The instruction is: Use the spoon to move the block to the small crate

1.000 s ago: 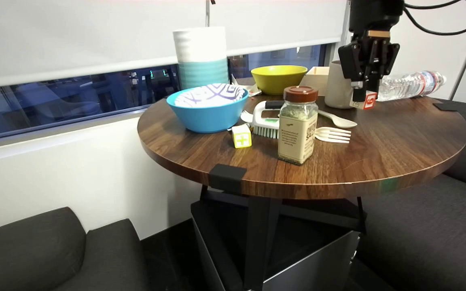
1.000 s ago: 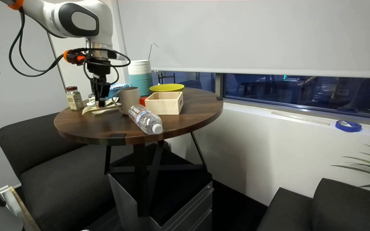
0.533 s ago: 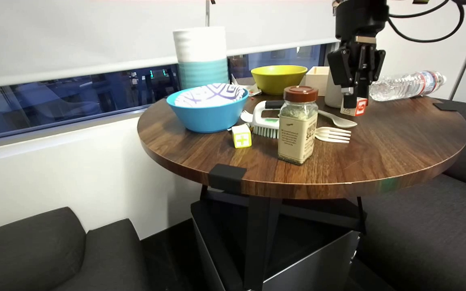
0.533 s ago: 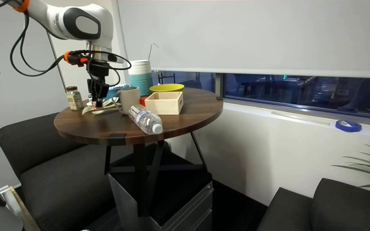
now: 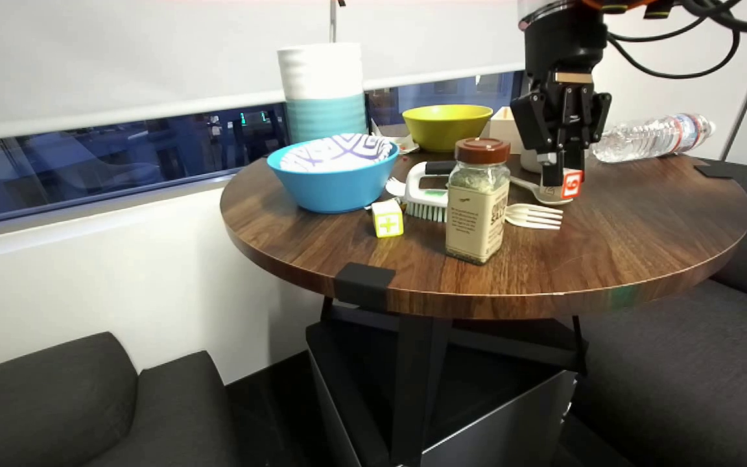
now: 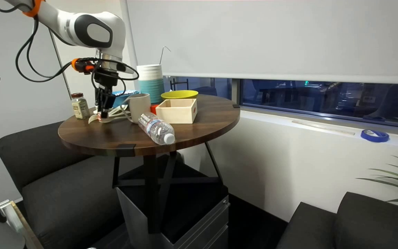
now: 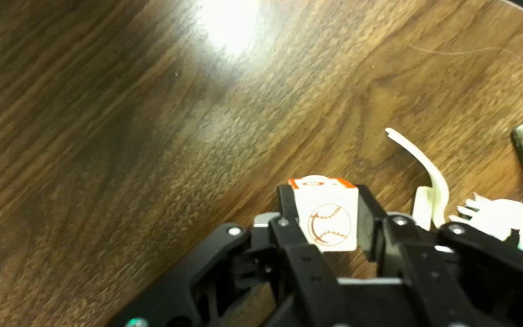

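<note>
The block (image 5: 571, 184) is small and white with red-orange markings; a baseball drawing on it shows in the wrist view (image 7: 329, 220). My gripper (image 7: 327, 200) is shut on it, one finger against each side. In an exterior view the gripper (image 5: 560, 175) holds the block low over the bowl of the pale spoon (image 5: 522, 183). The spoon's rounded tip (image 7: 314, 176) shows just past the block. I cannot tell whether the block touches the spoon. The small crate (image 6: 174, 116), a pale wooden box, stands beyond the mug; it is partly hidden in an exterior view (image 5: 507, 126).
A mug (image 6: 139, 107) and a lying clear bottle (image 6: 154, 127) stand between gripper and crate. A fork (image 5: 533, 216), brush (image 5: 417, 188), spice jar (image 5: 477, 207) and yellow-green cube (image 5: 388, 218) lie near the spoon. A red thing (image 6: 153, 108) is beside the crate.
My gripper has moved down and to the left in an exterior view, carrying the block from near the mug to over the spoon's bowl. The spoon and the other things have not moved.
</note>
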You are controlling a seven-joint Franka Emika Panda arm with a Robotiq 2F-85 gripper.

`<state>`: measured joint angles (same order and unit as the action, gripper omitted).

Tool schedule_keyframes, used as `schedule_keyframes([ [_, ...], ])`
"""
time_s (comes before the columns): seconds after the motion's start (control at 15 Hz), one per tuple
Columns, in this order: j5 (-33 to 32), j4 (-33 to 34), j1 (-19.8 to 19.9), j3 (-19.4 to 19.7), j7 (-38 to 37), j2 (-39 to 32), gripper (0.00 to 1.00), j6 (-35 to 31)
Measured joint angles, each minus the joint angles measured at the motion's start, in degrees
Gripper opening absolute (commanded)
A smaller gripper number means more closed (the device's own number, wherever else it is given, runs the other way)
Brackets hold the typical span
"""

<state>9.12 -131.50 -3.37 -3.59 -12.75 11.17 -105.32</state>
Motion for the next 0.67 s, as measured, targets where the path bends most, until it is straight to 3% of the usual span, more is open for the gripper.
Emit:
schedule_keyframes([
  [0.67, -0.2, 0.1, 0.1, -0.2, -6.7, -0.1, 0.09, -1.6],
])
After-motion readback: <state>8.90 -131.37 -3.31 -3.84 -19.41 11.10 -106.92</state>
